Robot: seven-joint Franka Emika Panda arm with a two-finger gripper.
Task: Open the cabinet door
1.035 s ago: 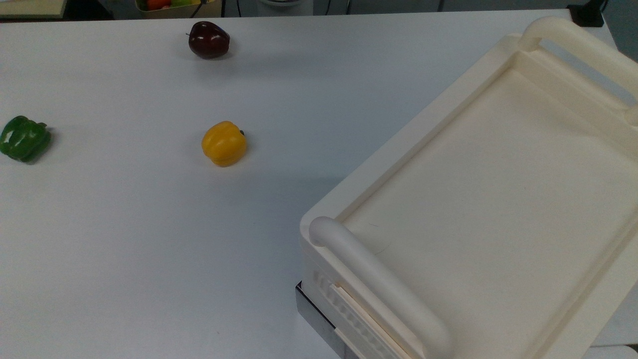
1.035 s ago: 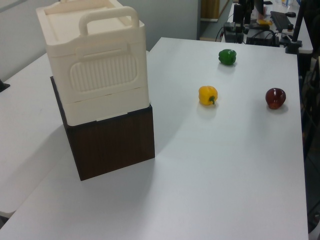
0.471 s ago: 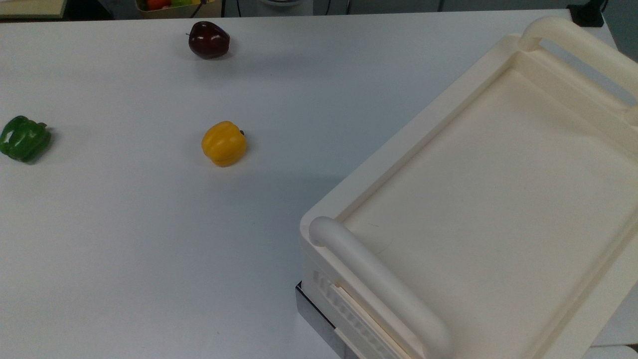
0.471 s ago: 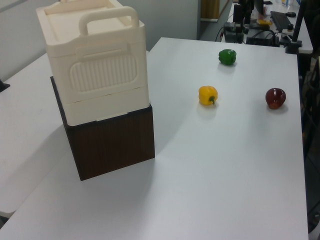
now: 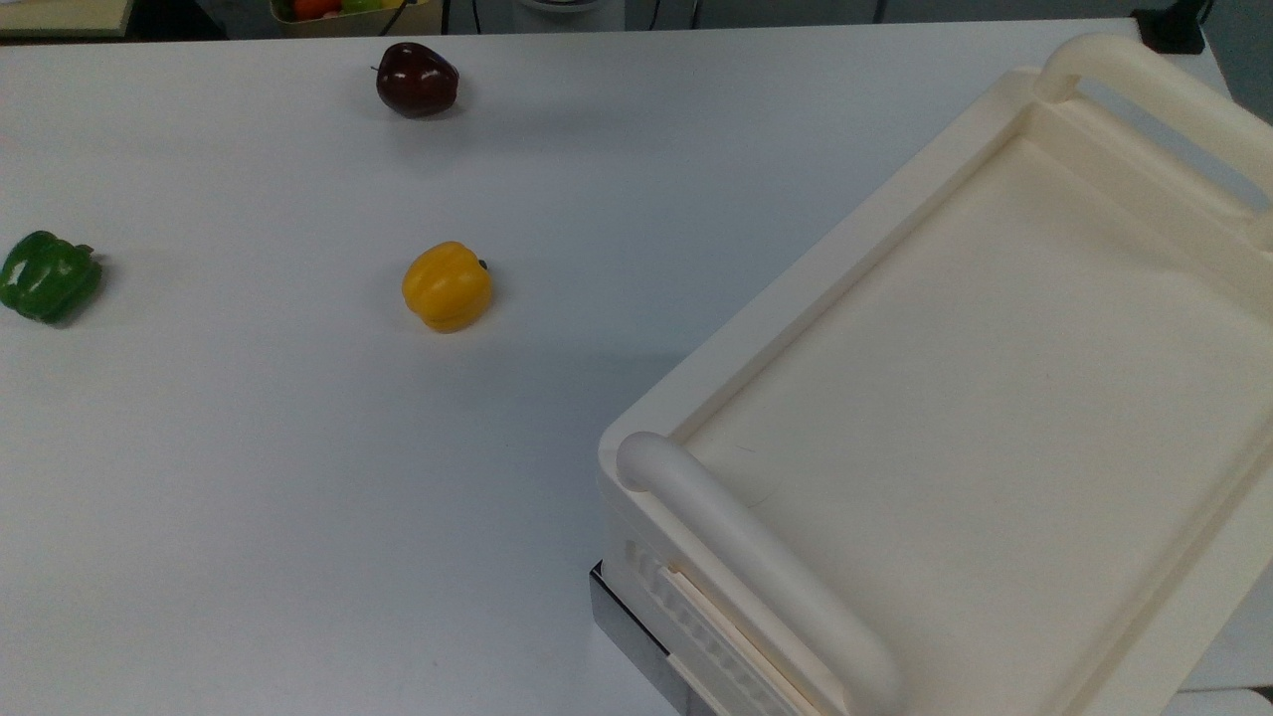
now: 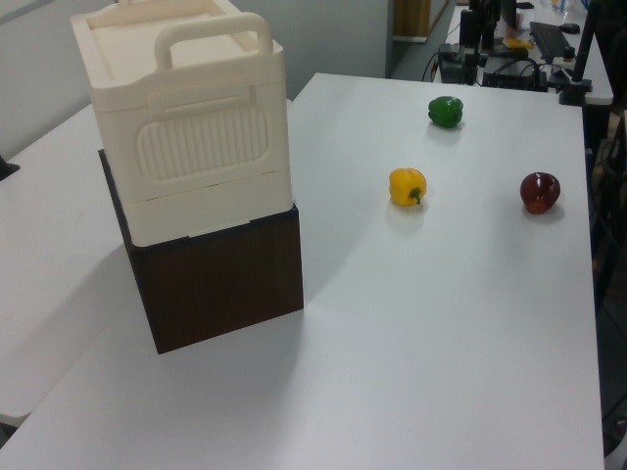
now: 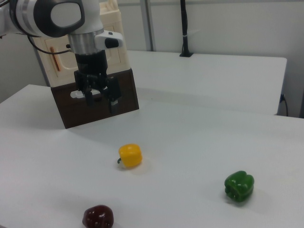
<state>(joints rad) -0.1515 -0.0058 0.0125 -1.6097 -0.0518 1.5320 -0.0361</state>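
At the right view's upper left, the cabinet door [image 7: 47, 59] faces the camera on the front of the cream cabinet [image 7: 111, 33], partly hidden by the arm. Its copper-brown handle [image 7: 56, 62] stands upright, and the panel looks flat against the cabinet as far as can be seen. The cabinet sits on a dark brown base [image 7: 126, 95]. The gripper [image 7: 101, 99] hangs pointing down in front of that base, below and to the right view's right of the handle. Its fingers [image 7: 114, 102] are spread apart with nothing between them.

On the white table [image 5: 249, 447], the yellow pepper [image 5: 447, 285] lies nearest the cabinet. The green pepper [image 5: 48, 275] is well apart at the top view's left edge, and the dark red apple [image 5: 417, 79] is near the far edge.

Against the top and left views of a second ago, the cabinet, the base and the three fruits lie exactly where they were; nothing has shifted
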